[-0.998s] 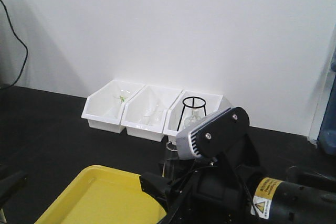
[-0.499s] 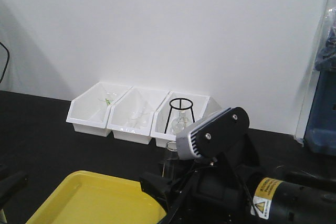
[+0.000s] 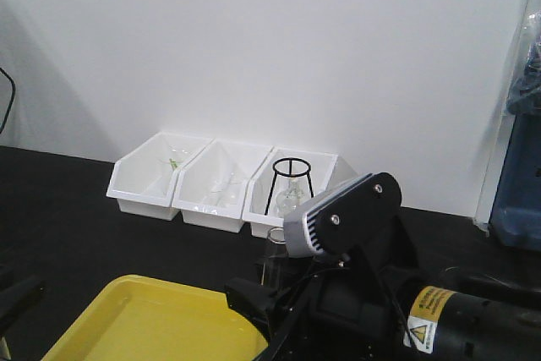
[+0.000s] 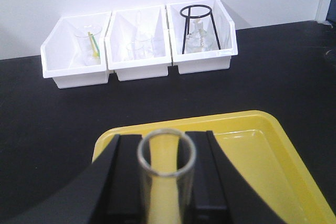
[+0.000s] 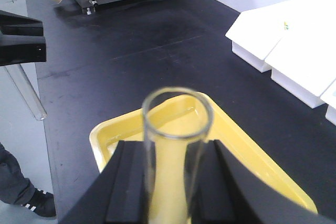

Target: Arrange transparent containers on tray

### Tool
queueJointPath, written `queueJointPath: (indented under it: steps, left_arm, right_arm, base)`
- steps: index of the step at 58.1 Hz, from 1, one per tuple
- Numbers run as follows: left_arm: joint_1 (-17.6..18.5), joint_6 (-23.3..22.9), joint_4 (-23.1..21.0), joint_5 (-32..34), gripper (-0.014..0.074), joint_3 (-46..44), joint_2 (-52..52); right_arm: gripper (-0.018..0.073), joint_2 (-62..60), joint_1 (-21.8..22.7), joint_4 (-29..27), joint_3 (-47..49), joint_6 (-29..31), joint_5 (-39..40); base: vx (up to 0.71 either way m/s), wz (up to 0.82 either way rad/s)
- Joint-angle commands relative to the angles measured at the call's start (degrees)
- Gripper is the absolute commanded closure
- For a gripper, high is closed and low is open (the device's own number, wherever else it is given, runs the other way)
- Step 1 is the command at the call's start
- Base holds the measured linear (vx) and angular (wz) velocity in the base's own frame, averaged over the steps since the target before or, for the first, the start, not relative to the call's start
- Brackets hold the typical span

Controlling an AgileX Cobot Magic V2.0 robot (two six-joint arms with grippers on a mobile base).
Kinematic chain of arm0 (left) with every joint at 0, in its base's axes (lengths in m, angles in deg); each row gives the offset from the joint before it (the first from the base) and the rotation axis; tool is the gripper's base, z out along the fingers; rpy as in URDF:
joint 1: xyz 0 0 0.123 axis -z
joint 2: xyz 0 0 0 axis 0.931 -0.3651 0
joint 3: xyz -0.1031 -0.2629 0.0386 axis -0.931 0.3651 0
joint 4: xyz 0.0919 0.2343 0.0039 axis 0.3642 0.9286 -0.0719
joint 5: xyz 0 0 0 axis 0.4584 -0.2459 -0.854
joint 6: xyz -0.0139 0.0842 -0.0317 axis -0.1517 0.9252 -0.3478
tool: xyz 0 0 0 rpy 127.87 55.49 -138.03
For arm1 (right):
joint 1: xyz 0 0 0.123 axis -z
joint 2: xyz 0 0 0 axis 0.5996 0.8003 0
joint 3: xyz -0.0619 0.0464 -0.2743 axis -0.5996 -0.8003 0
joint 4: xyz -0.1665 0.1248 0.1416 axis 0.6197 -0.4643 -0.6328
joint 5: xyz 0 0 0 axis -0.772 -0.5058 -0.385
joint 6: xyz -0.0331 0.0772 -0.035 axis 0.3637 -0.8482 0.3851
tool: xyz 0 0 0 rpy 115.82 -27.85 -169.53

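The black desk [image 3: 76, 234] carries the large shallow bright yellow plastic tray [image 4: 273, 129] at its near side and three white slanted-front plastic bins [image 4: 139, 71] along the far wall. The left hand [image 4: 166, 142] is clenched on a slim clear glass test tube [image 4: 165, 198], held rim up between its two black fingers [image 4: 126, 177] above the tray. The right hand [image 5: 173, 148] is likewise clamped on a second clear glass test tube [image 5: 177, 177], also rim up over the tray. Neither tube's lower end is visible, so contact with the tray cannot be confirmed. No tube lies on the visible part of the tray. The step in hand appears to be placement. Recommended procedure: lower one hand at a time (this avoids a clash between the arms), bring the tube close to the tray floor, tilt it toward horizontal and parallel to a rim, then release slowly. Glass rolls readily, so set each tube against the raised rim or beside its neighbour, and do not drop it.
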Motion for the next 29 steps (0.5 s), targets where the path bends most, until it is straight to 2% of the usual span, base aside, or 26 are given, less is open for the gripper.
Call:
queueJointPath:
  steps: [1, 17, 18, 29]
  left_arm:
    - [0.2, -0.5, -0.2, 4.3, 0.0531, -2.0, 0.3]
    - [0.2, -0.4, 0.2, 3.8, 0.0531, -2.0, -0.2]
    - [0.2, -0.5, 0.2, 2.6, 0.0531, -2.1, -1.9]
    - [0.2, -0.5, 0.2, 2.2, 0.0531, -5.4, -11.3]
  right_arm:
    - [0.054, -1.6, 0.3, 0.4, 2.0, 0.5, 4.7]
    - [0.054, -1.4, 0.3, 0.0, 2.0, 0.0, 5.4]
    - [0.054, -0.9, 0.3, 0.0, 2.0, -2.3, 6.5]
    - [0.054, 3.0, 1.0, -0.1, 2.3, -13.3, 10.6]
  base:
    - [0.0, 0.0]
    - [0.0, 0.0]
    - [0.0, 0.0]
    - [0.0, 0.0]
